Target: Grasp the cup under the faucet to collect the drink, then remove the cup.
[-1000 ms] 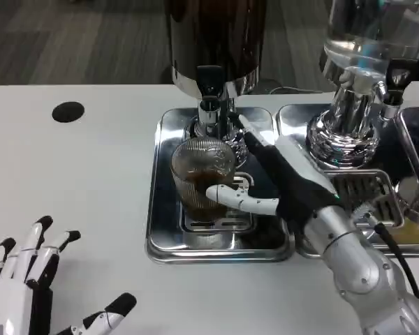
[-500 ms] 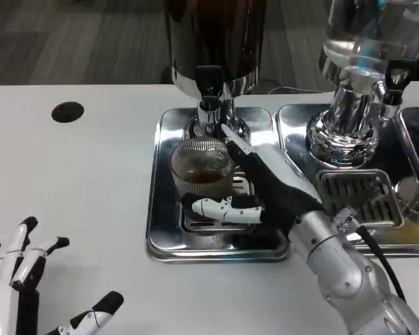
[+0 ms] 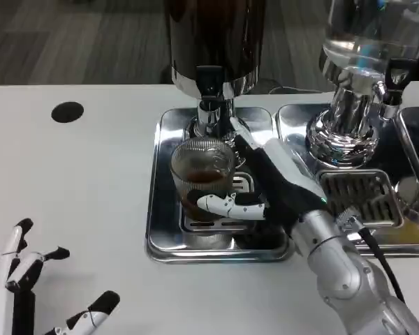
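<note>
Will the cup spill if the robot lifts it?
Maybe. The cup looks like clear ribbed glass with brown drink inside, so probably heavyish and breakable. The ribs may help the right hand grip. It's open-topped, so tilting would likely spill.

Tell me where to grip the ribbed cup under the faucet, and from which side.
Grip the cup around its ribbed lower wall, from the right, as the right hand is placed to do now. It stands upright with drink inside, the faucet directly above blocking its rim.
</note>
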Controlling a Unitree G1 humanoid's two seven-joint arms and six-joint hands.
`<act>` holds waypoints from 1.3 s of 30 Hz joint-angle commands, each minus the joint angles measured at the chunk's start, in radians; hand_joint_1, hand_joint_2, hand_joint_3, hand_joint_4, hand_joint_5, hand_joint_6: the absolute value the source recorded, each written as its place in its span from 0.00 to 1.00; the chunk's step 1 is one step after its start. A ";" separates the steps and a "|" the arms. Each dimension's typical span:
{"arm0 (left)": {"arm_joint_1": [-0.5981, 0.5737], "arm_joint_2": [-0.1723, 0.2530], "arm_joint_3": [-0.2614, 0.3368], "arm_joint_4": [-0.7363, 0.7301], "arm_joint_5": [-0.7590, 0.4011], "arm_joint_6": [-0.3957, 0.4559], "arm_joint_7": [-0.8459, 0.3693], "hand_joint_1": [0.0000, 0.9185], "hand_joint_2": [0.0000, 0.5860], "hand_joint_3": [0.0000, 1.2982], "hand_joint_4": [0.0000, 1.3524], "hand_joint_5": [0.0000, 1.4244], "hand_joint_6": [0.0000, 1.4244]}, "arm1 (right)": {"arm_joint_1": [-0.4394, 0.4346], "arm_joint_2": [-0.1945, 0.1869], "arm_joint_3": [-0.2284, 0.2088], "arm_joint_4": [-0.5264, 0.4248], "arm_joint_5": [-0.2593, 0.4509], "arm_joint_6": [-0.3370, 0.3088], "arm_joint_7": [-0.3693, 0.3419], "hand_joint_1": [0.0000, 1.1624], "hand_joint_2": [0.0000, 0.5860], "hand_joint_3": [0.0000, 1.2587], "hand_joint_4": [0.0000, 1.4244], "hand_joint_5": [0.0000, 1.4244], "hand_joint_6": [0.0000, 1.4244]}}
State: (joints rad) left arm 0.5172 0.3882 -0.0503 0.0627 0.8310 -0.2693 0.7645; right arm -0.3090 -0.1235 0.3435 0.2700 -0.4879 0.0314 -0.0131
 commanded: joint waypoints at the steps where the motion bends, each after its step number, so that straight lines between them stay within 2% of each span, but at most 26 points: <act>1: 0.008 0.007 0.009 0.011 -0.005 -0.011 0.021 0.00 0.16 0.38 0.03 0.15 0.08 | 0.003 0.016 0.013 0.021 -0.001 -0.030 -0.025 0.55 0.24 0.00 0.02 0.05 0.12; 12: 0.019 0.007 0.026 0.020 -0.017 -0.030 0.025 0.00 0.16 0.41 0.04 0.15 0.08 | -0.007 0.035 0.006 0.074 0.004 -0.049 -0.087 0.58 0.25 0.01 0.09 0.12 0.19; 16: 0.022 0.007 0.033 0.018 -0.025 -0.038 0.028 0.00 0.18 0.42 0.04 0.16 0.08 | -0.007 0.038 0.017 0.082 -0.012 -0.056 -0.109 0.59 0.24 0.03 0.12 0.15 0.22; 31: 0.028 0.002 0.054 0.036 -0.056 -0.095 0.039 0.00 0.19 0.47 0.06 0.16 0.08 | -0.019 0.046 0.032 0.126 -0.035 -0.062 -0.157 0.62 0.24 0.20 0.23 0.26 0.31; 39: 0.031 -0.002 0.066 0.038 -0.061 -0.110 0.041 0.00 0.20 0.50 0.07 0.17 0.08 | -0.012 0.041 0.059 0.135 -0.089 -0.053 -0.205 0.66 0.26 0.27 0.29 0.30 0.36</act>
State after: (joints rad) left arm 0.5404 0.3873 0.0037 0.0924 0.7861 -0.3687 0.7864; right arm -0.3218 -0.0857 0.3855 0.3880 -0.5615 -0.0218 -0.2148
